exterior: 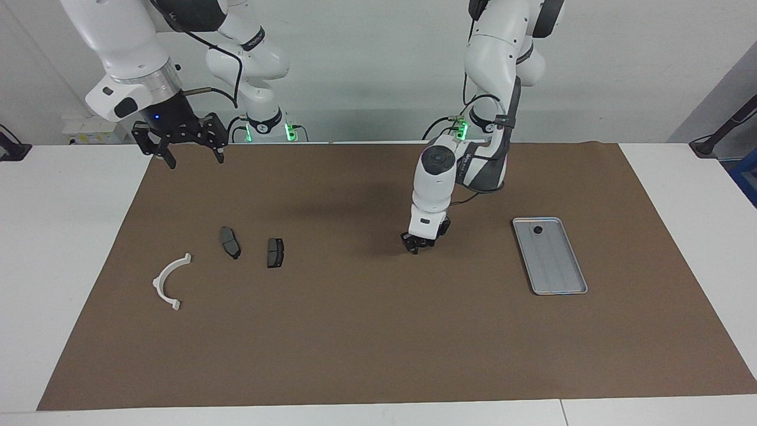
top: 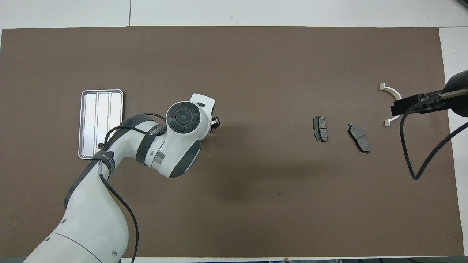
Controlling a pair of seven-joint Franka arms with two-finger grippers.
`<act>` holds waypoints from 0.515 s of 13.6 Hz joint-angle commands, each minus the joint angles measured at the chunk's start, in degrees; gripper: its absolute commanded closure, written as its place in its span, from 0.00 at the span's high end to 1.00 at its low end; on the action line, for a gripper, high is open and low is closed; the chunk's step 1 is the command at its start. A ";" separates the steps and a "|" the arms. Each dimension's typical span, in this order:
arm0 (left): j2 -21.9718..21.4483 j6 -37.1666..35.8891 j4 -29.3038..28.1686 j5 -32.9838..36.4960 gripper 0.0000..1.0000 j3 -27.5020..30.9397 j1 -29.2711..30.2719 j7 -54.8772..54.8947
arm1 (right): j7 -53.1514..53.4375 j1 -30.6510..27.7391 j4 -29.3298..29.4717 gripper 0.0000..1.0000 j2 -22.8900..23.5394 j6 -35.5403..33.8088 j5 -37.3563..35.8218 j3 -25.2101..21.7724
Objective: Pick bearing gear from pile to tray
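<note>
Our right gripper (exterior: 188, 155) waits raised over the mat's edge at its own end, fingers apart, clear of the work. Below it the pile remains: the arc (exterior: 170, 281) and two pads (exterior: 230, 242) (exterior: 275, 252), none of them wanted. Our left gripper (exterior: 421, 243) hangs low over bare mat on the worktop between pile and tray (exterior: 562, 284); we cannot tell its fingers. One gear (exterior: 537, 229) already lies in the middle of the tray's end nearest the robots.

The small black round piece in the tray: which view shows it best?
The facing view: the black round piece lies uncovered at the tray end nearer the robots. In the overhead view the left arm's cable and strap crowd it.
</note>
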 commanded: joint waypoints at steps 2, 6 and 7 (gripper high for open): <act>-0.49 0.61 -3.27 1.18 0.08 0.54 -0.85 -1.19 | 0.11 -0.94 -1.25 1.00 -0.83 0.71 -0.48 0.57; -0.49 -2.10 -1.35 1.26 0.05 0.81 2.47 2.74 | 5.02 -0.59 -1.43 1.00 -1.19 1.15 -0.48 0.57; -0.49 -3.59 0.22 1.26 0.05 0.81 4.23 4.50 | 4.94 -0.59 -1.43 1.00 -1.19 1.15 -0.48 0.57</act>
